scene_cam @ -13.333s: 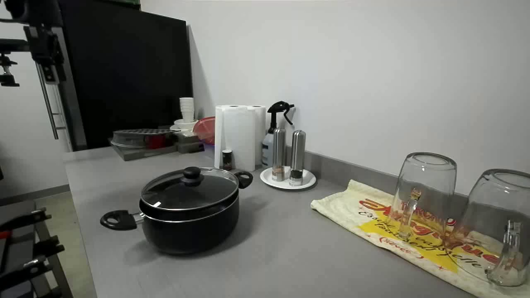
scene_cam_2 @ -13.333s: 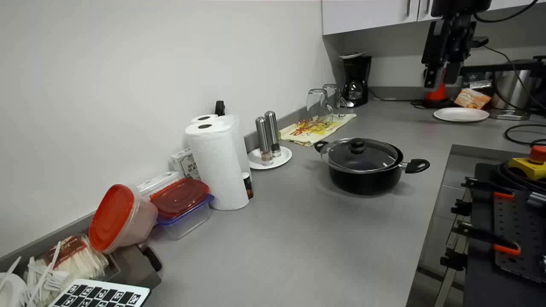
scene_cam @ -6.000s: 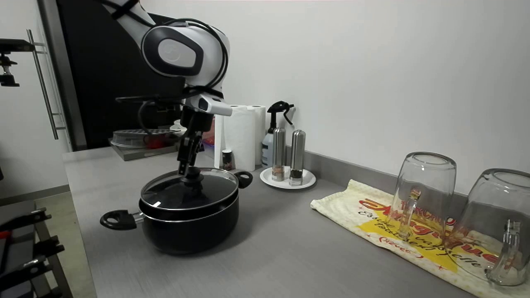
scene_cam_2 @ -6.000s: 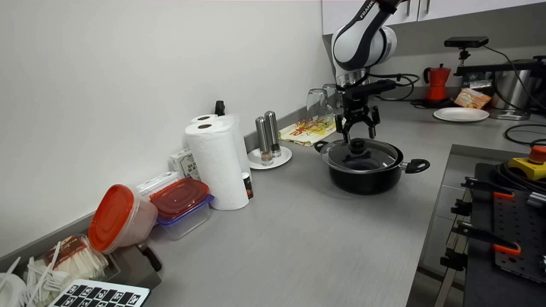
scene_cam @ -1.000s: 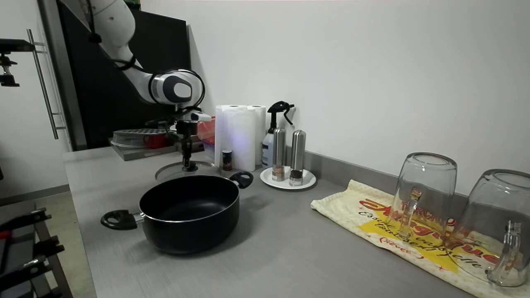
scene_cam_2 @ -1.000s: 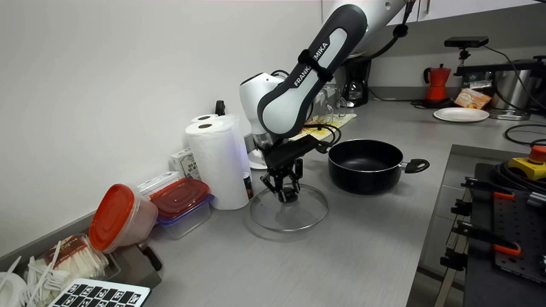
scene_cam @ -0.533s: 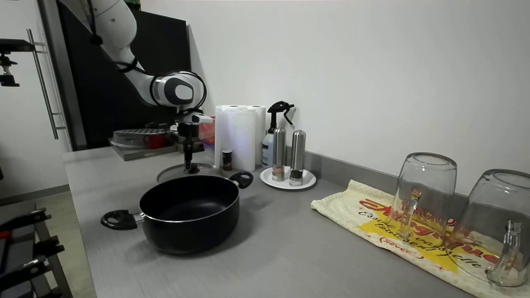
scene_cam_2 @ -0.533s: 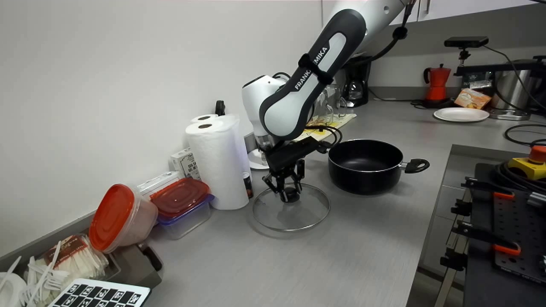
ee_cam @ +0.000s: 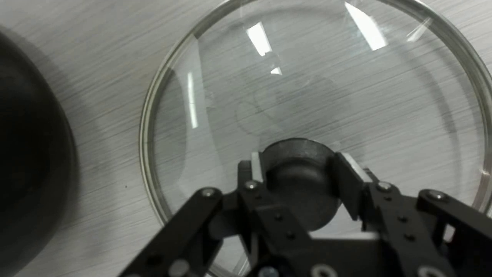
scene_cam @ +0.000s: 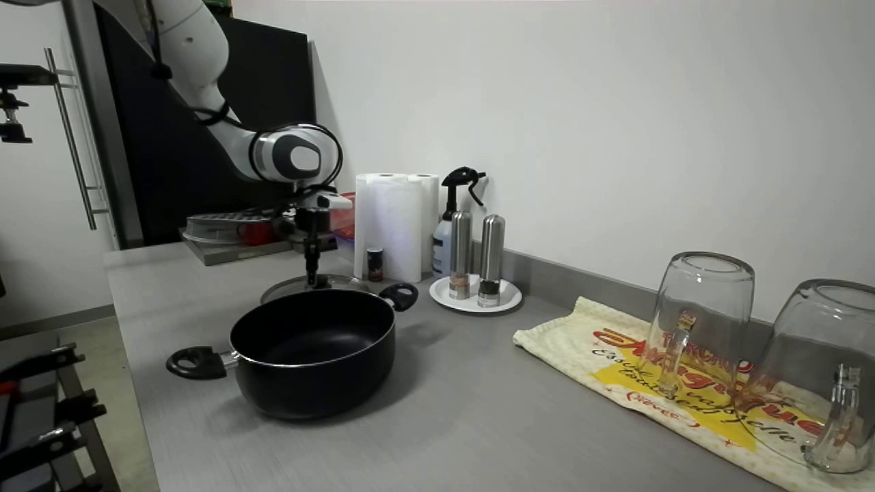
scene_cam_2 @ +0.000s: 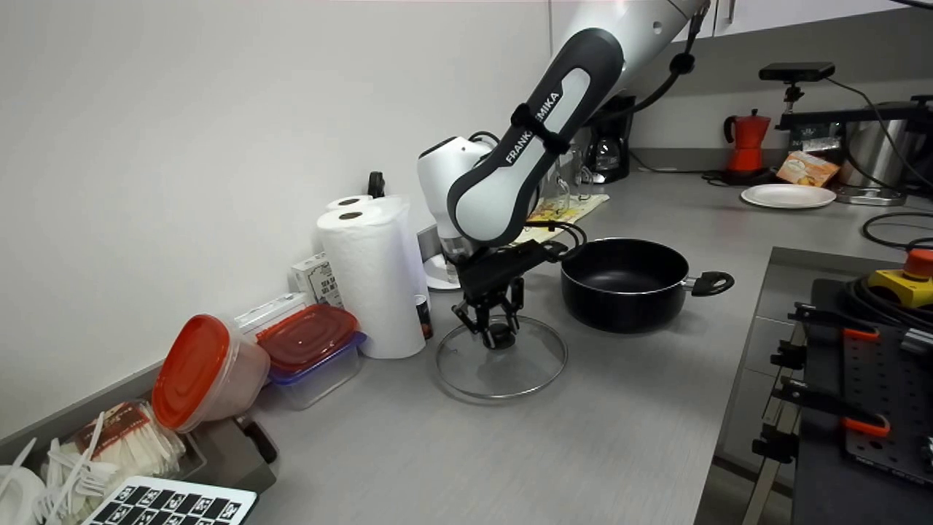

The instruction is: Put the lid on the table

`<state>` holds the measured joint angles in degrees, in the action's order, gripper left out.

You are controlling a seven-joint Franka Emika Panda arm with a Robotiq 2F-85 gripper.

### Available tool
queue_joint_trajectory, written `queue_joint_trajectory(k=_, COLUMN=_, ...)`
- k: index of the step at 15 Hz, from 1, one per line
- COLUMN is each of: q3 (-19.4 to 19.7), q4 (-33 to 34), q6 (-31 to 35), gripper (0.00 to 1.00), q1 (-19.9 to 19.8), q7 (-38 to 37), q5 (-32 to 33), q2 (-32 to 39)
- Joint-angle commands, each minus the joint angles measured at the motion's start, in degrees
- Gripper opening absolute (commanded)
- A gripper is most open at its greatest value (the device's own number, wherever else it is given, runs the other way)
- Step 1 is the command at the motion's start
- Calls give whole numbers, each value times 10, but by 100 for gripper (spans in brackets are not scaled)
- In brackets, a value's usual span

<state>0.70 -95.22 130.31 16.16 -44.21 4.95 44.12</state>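
Observation:
The see-through lid (scene_cam_2: 503,373) is low over the grey table (scene_cam_2: 554,452), roughly level, beside the black pot. Its thin rim casts a narrow shadow; I cannot tell whether it touches the surface. My gripper (ee_cam: 301,171) points down above the lid's centre, with its pads against both sides of the black knob (ee_cam: 300,192). In an exterior view the pot's rim hides the near part of the lid (scene_cam: 284,290), and the gripper (scene_cam: 312,280) shows edge-on there.
The open black pot (scene_cam_2: 619,302) stands close by, one short handle toward the counter edge. Paper towel rolls (scene_cam_2: 372,284) and a small spice jar (scene_cam_2: 423,317) are just past the lid. Plastic containers (scene_cam_2: 313,357) lie farther along the wall; two mills (scene_cam: 475,263) stand on a white plate.
The arm has come down a little and shifted slightly toward the pot, carrying the lid with it. The gap between rim and shadow has narrowed. The pot has not moved.

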Motion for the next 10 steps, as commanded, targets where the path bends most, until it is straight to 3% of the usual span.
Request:
queue_joint_trajectory(k=1, q3=9, q4=0, q6=11, gripper=23, q1=6, q7=-14, q5=-10, q2=-4)
queue_joint_trajectory(k=10, q3=14, q4=-2, q6=10, gripper=23, q1=7, q7=-26, q5=-6, q2=2)
